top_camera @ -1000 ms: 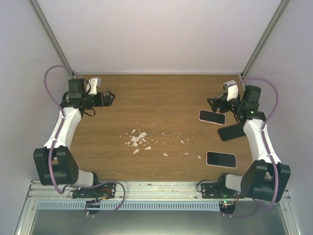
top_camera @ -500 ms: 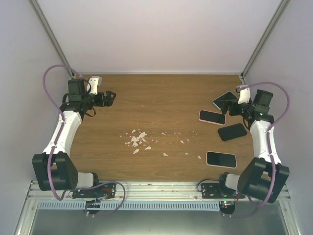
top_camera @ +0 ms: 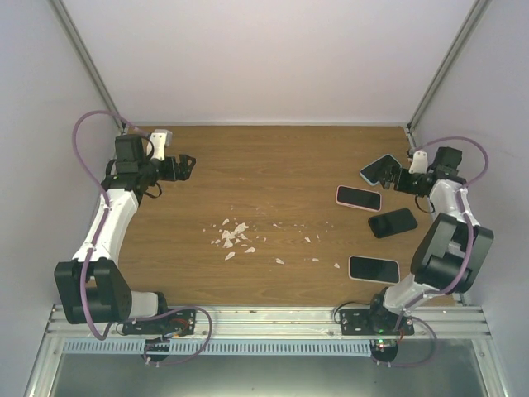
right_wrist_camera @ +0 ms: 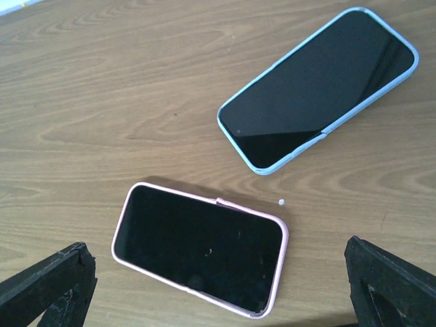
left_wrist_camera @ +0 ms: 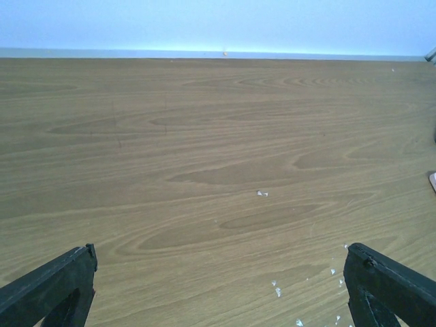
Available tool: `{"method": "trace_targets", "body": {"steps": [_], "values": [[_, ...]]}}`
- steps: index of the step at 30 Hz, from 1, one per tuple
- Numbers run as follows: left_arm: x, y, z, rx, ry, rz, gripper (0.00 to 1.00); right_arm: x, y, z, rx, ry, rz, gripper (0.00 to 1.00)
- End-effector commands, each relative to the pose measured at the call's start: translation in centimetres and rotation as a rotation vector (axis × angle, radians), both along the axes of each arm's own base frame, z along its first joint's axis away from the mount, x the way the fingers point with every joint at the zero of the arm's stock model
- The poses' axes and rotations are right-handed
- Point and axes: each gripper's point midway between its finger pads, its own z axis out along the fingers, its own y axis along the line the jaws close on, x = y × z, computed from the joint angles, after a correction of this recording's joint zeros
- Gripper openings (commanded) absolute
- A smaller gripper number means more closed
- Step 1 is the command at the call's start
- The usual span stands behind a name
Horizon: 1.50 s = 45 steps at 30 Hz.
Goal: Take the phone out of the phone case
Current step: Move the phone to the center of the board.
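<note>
Progress: nothing done yet, as I read it. Four phones lie flat on the table (top_camera: 273,157), all to the right of the crumbs (top_camera: 232,236). None is visibly out of a case, and there is no empty case in sight.

- pink phone (right_wrist_camera: 201,248): right of the crumbs, slightly farther back. In the right wrist view the pink case wraps its whole rim.
- blue phone (right_wrist_camera: 319,88): farther right and back from the crumbs. Near the pink phone but not touching it, blue case on.
- dark phone (top_camera: 393,222): right of the crumbs. Can't tell if it's cased.
- pale phone (top_camera: 374,269): right of the crumbs, toward the bases. It has a pale rim and looks cased.

Right gripper (top_camera: 399,180): fingers spread wide, empty, right and back of the crumbs over the pink/blue pair. Can't tell any contact.
Left gripper (top_camera: 188,165): fingers spread wide, empty, left and back of the crumbs, with only bare wood and a few specks ahead of it.

Left to do: everything. Settle on a target (pink or blue is my guess, given where the right arm sits), pin or grasp it, peel the case off an edge, then separate the two. This probably needs both arms, and the left one is well apart from the phones.
</note>
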Motion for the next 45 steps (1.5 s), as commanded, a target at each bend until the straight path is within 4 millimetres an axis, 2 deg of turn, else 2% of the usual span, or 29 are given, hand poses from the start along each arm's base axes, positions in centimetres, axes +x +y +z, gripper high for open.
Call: {"method": "trace_targets", "body": {"steps": [1,12,20,26,31,45], "values": [[0.5,0.1,1.6,0.023,-0.083,0.003,0.99,0.8,-0.8,-1.5,0.014,0.054,-0.006,1.0],[0.3,0.4,1.5,0.027,-0.091,0.014,0.99,2.9,-0.9,-5.6,0.097,0.125,0.006,1.0],[0.6,0.5,1.0,0.008,-0.074,0.03,0.99,3.0,-0.2,-9.3,0.101,0.202,0.026,1.0],[0.7,0.5,1.0,0.006,-0.072,0.033,0.99,2.9,0.4,-10.9,0.106,0.238,0.044,1.0],[0.6,0.5,0.9,0.006,-0.071,0.035,0.99,3.2,2.4,-11.2,0.112,0.249,0.1,0.99],[0.7,0.8,0.8,0.005,-0.069,0.048,0.99,2.9,9.6,-11.4,0.133,0.271,0.346,0.97]]}}
